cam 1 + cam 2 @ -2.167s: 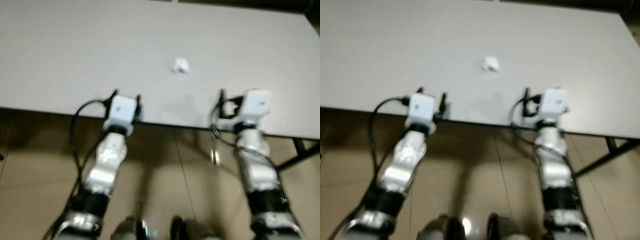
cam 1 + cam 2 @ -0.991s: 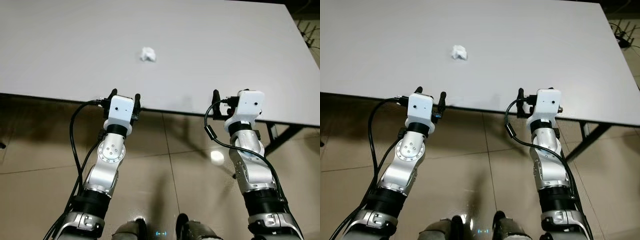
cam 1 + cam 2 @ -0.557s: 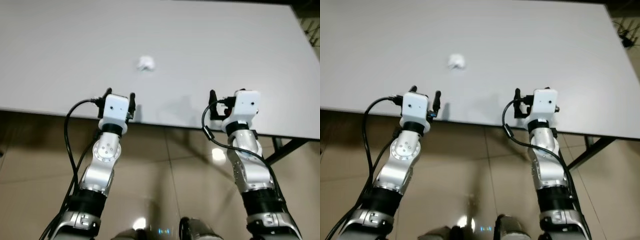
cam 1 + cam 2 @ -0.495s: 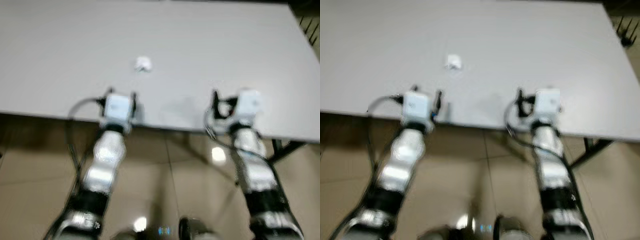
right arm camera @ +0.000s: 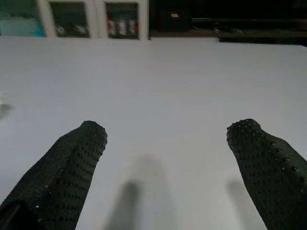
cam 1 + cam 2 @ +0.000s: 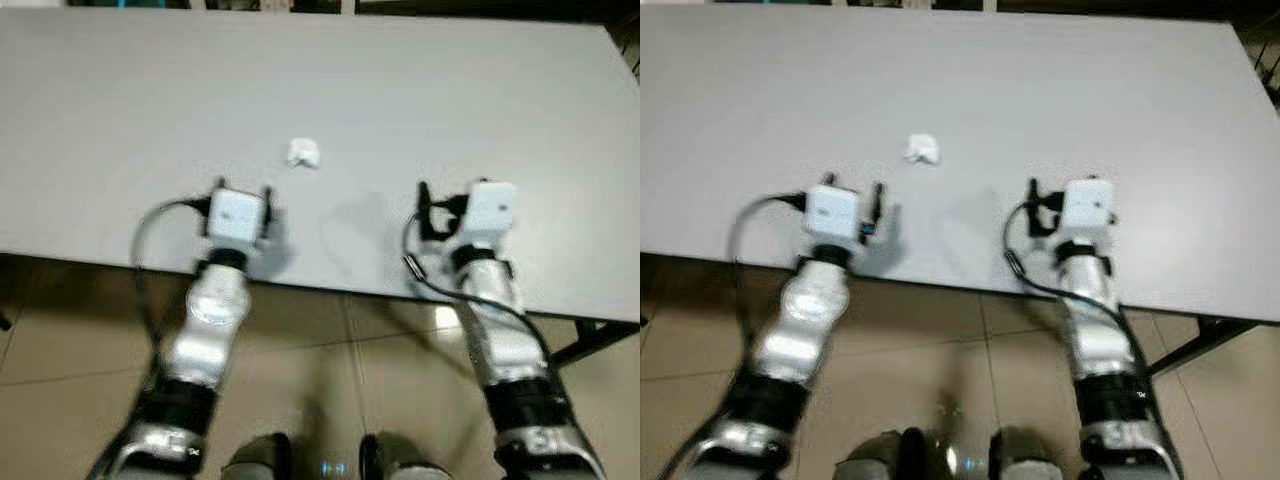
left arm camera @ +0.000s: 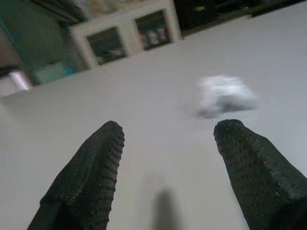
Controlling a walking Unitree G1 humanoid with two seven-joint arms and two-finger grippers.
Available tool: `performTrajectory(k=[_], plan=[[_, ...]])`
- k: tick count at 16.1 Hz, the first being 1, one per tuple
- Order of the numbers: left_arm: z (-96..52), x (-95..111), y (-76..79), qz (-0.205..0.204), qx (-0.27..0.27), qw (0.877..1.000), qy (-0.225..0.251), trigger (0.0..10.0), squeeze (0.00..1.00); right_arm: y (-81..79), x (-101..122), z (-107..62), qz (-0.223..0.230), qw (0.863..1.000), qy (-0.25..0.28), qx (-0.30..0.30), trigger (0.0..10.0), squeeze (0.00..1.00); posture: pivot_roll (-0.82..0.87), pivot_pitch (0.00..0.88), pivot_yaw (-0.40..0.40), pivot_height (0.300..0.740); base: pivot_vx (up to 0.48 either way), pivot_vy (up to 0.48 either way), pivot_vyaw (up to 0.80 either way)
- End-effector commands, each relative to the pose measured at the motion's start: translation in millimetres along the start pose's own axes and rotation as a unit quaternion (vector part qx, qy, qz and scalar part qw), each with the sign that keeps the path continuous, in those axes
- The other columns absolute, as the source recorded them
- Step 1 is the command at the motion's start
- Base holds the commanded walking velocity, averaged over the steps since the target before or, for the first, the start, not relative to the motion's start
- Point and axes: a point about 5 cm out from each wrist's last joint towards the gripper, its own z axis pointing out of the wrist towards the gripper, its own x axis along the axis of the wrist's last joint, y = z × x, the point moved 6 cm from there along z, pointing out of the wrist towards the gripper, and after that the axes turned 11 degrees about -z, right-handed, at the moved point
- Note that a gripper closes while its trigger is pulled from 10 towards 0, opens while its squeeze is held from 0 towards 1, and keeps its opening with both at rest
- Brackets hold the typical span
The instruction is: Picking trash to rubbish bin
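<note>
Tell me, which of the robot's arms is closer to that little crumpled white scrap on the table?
The left. The left gripper sits just short of the crumpled paper, jaws open toward it. The right gripper hangs farther off to the paper's right, also open.

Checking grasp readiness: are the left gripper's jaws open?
Open: the left gripper shows a wide gap, crumpled paper just ahead.
</note>
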Motion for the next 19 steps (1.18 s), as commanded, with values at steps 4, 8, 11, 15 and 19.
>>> performTrajectory(k=[4,8,11,15,19], plan=[[-2.2,-2,0.7,0.007,-0.013,1.000,-0.002,10.0,0.00,-0.6,-1,-1.2,0.005,1.000,-0.005,0.000,10.0,0.00,-0.02,0.224,0.023,0.740,0.232,0.000,0.00],[-2.4,-3,0.5,0.007,-0.013,1.000,-0.005,10.0,0.00,-0.5,-2,-1.1,0.005,1.000,-0.005,0.001,10.0,0.00,-0.02,0.223,0.023,0.740,0.452,0.000,0.00],[-3.1,-3,1.5,0.004,-0.017,1.000,-0.004,10.0,0.00,-1.4,-1,-1.1,0.006,1.000,-0.005,0.002,10.0,0.00,-0.02,0.225,0.023,0.740,0.245,0.000,0.00],[-4.3,-3,3.7,-0.003,-0.024,1.000,-0.003,10.0,0.00,-0.7,0,-0.7,0.000,1.000,-0.002,0.012,10.0,0.00,-0.02,0.227,0.025,0.740,0.000,0.000,0.00],[-8.2,-3,6.7,-0.008,-0.047,0.999,-0.002,10.0,0.00,14.4,1,4.1,-0.010,1.000,-0.004,0.009,10.0,0.00,-0.02,0.229,0.023,0.740,0.000,0.000,0.00]])
